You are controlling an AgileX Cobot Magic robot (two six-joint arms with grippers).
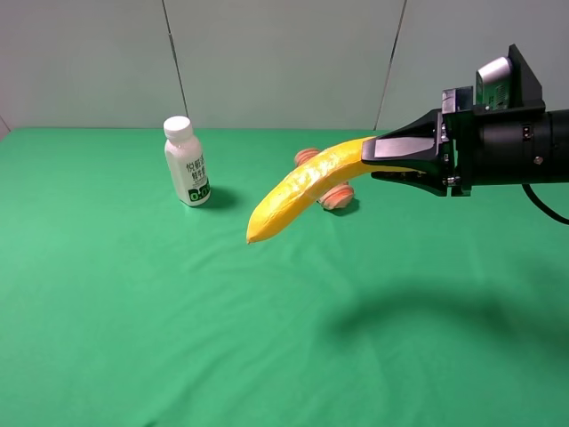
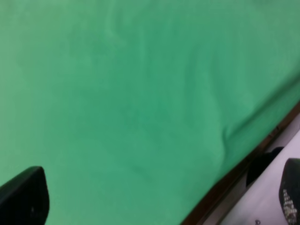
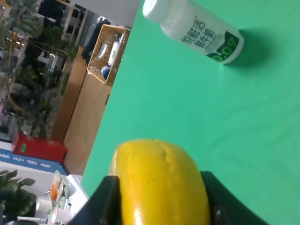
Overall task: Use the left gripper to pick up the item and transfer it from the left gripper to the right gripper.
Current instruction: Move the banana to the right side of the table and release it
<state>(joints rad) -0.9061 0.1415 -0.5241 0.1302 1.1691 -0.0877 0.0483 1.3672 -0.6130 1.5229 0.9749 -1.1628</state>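
The right gripper (image 1: pixel 380 162) is clamped on one end of the banana (image 1: pixel 298 191) and holds it in the air, right of the white bottle (image 1: pixel 187 165). The transfer therefore seems complete. The left gripper (image 2: pixel 154 197) has its fingers apart and empty above the green cloth (image 2: pixel 140 93).

You'll find the banana (image 1: pixel 302 189) hides most of the loaf (image 1: pixel 338 196); in the left wrist view a blurred black finger (image 2: pixel 23 199) is cropped.
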